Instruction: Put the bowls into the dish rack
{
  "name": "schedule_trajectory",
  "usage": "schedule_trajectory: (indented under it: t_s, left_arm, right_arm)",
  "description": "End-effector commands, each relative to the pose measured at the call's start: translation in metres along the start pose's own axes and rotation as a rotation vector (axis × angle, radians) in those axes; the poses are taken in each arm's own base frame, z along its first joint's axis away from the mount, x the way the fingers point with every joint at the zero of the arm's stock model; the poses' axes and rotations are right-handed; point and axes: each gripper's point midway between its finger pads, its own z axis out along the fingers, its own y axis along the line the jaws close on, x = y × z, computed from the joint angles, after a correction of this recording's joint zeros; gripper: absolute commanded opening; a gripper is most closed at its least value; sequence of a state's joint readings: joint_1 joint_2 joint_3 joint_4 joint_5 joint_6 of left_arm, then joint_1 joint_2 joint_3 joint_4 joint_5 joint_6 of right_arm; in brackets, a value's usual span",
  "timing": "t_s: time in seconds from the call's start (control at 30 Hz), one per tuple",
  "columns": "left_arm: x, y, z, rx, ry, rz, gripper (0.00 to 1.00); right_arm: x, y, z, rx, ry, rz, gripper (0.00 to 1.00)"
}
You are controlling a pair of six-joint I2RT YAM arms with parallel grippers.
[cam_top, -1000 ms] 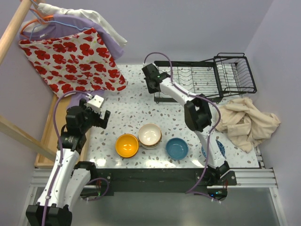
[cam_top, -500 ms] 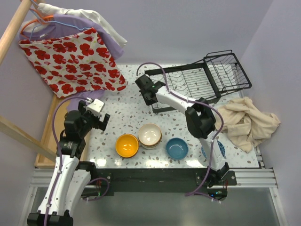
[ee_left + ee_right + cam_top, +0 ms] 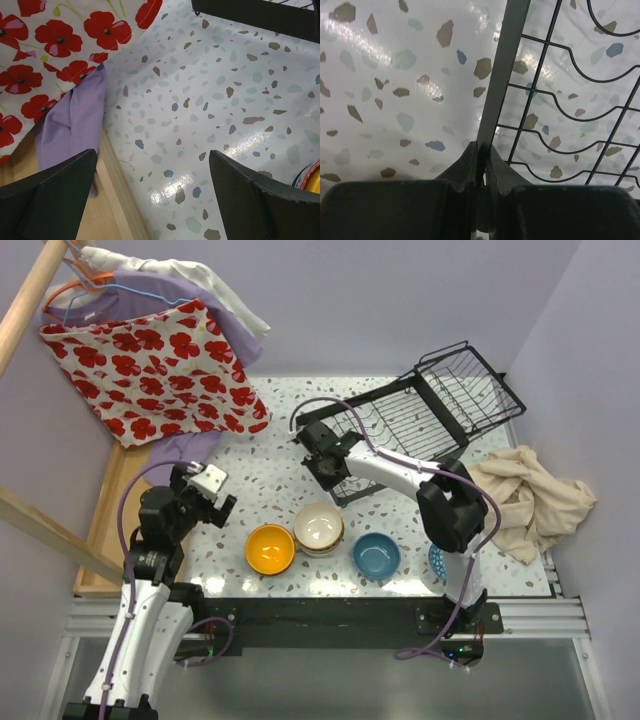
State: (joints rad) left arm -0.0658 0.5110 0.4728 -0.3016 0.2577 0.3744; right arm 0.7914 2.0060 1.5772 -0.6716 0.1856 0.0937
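In the top view, nothing was seen in the dish rack (image 3: 420,415), which lay askew at the far side of the table (image 3: 265,475). The right tool (image 3: 325,465) was set at the rack's near-left corner. Four bowls were seen on the table near the arm bases: an orange-yellow bowl (image 3: 270,549), a cream bowl (image 3: 319,527), a blue bowl (image 3: 376,555) and a patterned bowl (image 3: 436,561), the last mostly hidden behind the right arm. The left tool (image 3: 205,498) was held over the table's left part, apart from every bowl.

In the left wrist view, the left tool's fingers were spread with bare table and the wooden frame's edge between them. A sliver of the orange-yellow bowl was caught at the right edge.

In the right wrist view, the right tool was pressed together, pinching the rack's grey edge bar (image 3: 495,100).

Loading was judged not begun, with every visible bowl left to be placed.
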Motion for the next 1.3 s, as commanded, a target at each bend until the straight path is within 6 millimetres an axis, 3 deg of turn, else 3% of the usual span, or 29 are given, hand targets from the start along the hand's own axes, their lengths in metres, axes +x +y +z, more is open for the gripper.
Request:
schedule_trajectory:
  t_s: [0.0, 0.3, 0.53, 0.73, 0.77, 0.83, 0.87, 0.9, 0.97, 1.0, 1.07, 1.2, 1.27]
  left_arm:
    - [-0.006, 0.000, 0.003, 0.009, -0.040, 0.031, 1.00]
    - [-0.002, -0.005, 0.008, 0.037, -0.038, 0.026, 1.00]
    - [0.002, -0.008, 0.011, 0.052, -0.039, 0.035, 1.00]
    - [0.003, -0.011, 0.018, 0.072, -0.036, -0.002, 1.00]
    - [0.003, -0.013, 0.019, 0.078, -0.037, -0.012, 1.00]
    - [0.003, -0.014, 0.019, 0.086, -0.039, -0.020, 1.00]
    - [0.001, -0.017, 0.019, 0.100, -0.043, -0.021, 1.00]
    - [0.000, -0.018, 0.018, 0.109, -0.047, -0.021, 1.00]
    - [-0.003, -0.023, 0.015, 0.140, -0.056, -0.009, 1.00]
    - [-0.005, -0.024, 0.014, 0.149, -0.062, -0.001, 1.00]
    - [-0.007, -0.024, 0.012, 0.153, -0.069, 0.022, 1.00]
    - [-0.008, -0.021, 0.011, 0.139, -0.067, 0.046, 1.00]
    - [-0.008, -0.020, 0.012, 0.139, -0.062, 0.038, 1.00]
  right_arm:
    - [0.017, 0.001, -0.032, -0.060, 0.013, -0.188, 0.00]
    - [0.063, -0.012, -0.040, -0.054, 0.045, -0.315, 0.00]
    - [0.113, -0.027, -0.050, -0.019, 0.092, -0.335, 0.00]
    - [0.122, -0.043, -0.059, 0.039, 0.073, -0.344, 0.00]
    - [0.122, -0.047, -0.059, 0.043, 0.083, -0.342, 0.10]
    - [0.111, -0.044, -0.063, 0.018, 0.063, -0.343, 0.30]
    - [0.108, -0.044, -0.065, 0.004, 0.061, -0.335, 0.45]
    - [0.093, -0.035, -0.071, -0.043, 0.025, -0.317, 0.52]
    - [0.083, -0.027, -0.080, -0.093, 0.013, -0.277, 0.62]
    - [0.064, -0.018, -0.088, -0.136, -0.022, -0.254, 0.65]
    - [0.053, -0.013, -0.098, -0.165, -0.019, -0.169, 0.65]
    - [-0.007, -0.015, -0.107, -0.155, -0.108, 0.075, 0.69]
    - [-0.023, -0.028, -0.088, -0.091, -0.103, 0.229, 0.69]
